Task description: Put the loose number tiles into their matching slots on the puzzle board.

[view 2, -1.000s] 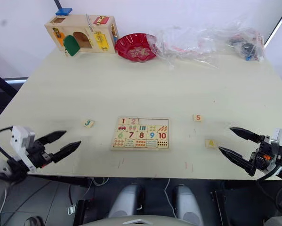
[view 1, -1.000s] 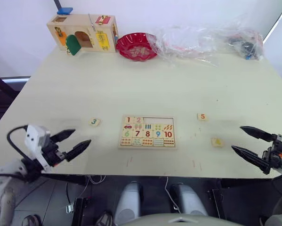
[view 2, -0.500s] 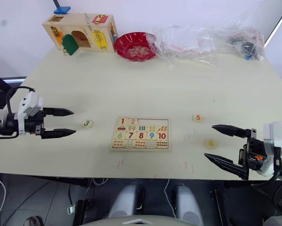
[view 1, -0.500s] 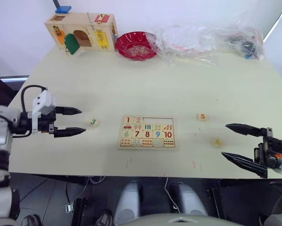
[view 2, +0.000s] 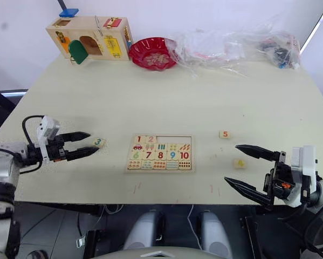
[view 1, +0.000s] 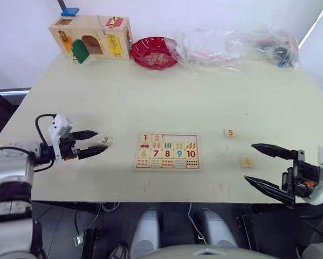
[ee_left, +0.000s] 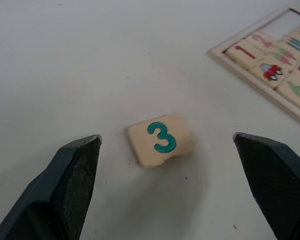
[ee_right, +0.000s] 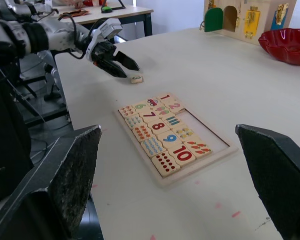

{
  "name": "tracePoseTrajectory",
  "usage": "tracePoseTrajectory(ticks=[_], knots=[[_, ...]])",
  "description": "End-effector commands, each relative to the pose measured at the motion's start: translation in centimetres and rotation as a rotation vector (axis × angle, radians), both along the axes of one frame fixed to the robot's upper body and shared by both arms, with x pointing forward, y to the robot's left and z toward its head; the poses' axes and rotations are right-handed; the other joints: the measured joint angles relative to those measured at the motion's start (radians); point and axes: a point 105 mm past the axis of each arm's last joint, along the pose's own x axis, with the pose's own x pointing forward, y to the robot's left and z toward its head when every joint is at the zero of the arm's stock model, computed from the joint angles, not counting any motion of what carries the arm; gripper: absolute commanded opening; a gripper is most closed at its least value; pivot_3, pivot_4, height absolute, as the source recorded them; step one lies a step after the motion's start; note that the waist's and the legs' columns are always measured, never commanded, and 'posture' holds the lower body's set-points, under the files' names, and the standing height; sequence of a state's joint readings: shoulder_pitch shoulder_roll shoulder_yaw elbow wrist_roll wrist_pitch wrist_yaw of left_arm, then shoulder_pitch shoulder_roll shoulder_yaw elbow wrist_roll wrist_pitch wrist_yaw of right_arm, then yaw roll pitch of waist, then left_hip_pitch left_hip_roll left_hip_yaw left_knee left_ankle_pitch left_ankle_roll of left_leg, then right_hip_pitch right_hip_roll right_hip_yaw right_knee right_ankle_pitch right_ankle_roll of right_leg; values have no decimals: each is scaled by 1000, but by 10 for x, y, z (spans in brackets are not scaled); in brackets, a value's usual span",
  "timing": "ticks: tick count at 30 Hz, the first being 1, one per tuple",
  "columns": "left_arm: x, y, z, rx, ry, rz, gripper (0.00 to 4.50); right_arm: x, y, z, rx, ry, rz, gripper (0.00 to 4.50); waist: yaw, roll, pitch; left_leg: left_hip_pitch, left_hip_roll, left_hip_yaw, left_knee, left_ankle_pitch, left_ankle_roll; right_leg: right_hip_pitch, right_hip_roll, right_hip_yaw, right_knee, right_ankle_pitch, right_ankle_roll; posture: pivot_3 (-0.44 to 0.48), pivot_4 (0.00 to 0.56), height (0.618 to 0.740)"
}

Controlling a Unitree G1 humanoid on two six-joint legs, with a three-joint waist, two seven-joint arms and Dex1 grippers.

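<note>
- The table (view 1: 150, 91) carried everything, with a wooden latch box (view 1: 94, 36), a red bowl (view 1: 156, 52) and clear plastic bags (view 1: 231, 46) along its far edge
- The puzzle board (view 1: 167, 151) lay near the front edge between the two arms; tiles 1 and 2 sat in its top row and the slots beside them were bare
- The left gripper (view 1: 99, 143) was spread wide, low over the table, its tips either side of the 3 tile (ee_left: 161, 139) without touching it
- The right gripper (view 1: 261, 165) was wide open too, held well above the table
- The 5 tile (view 1: 229, 133) lay apart, farther back
</note>
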State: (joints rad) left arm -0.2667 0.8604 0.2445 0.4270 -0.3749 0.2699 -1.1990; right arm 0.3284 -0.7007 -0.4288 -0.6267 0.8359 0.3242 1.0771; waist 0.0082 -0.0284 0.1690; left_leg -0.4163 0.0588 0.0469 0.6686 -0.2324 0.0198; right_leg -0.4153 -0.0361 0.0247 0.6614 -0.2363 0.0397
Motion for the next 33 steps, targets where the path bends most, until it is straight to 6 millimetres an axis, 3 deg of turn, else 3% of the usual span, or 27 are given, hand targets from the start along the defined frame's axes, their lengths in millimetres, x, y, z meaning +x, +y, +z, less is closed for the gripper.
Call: tracePoseTrajectory(ticks=[1, 11, 21, 33], knots=[[7, -5, 22, -19, -102, 118, 4460, -1, 3, 6, -2, -43, 11, 4500, 7, 0, 0, 0, 0, 1, 0, 0, 0, 0, 0, 0, 0, 0, 0, 0, 150, 740], [-1, -37, 7, -8, -110, 307, 4460, 1, 0, 7, -7, -38, 27, 4500, 4, 0, 0, 0, -2, 1, 0, 0, 0, 0, 1, 1, 0, 0, 0, 0, 150, 740], [-5, -30, -8, 87, -32, 363, 4460, 0, -2, 7, -16, -28, 33, 4500, 4, -1, 0, 0, -3, 1, 0, 0, 0, 0, 2, 0, 0, 0, 0, 0, 150, 740], [-7, -26, -11, 147, 64, 379, 4460, -2, 0, 6, -16, -22, 30, 4500, 3, 0, -1, 2, -2, 1, -1, 0, 0, 0, 1, 1, 0, 0, 0, 0, 150, 740]])
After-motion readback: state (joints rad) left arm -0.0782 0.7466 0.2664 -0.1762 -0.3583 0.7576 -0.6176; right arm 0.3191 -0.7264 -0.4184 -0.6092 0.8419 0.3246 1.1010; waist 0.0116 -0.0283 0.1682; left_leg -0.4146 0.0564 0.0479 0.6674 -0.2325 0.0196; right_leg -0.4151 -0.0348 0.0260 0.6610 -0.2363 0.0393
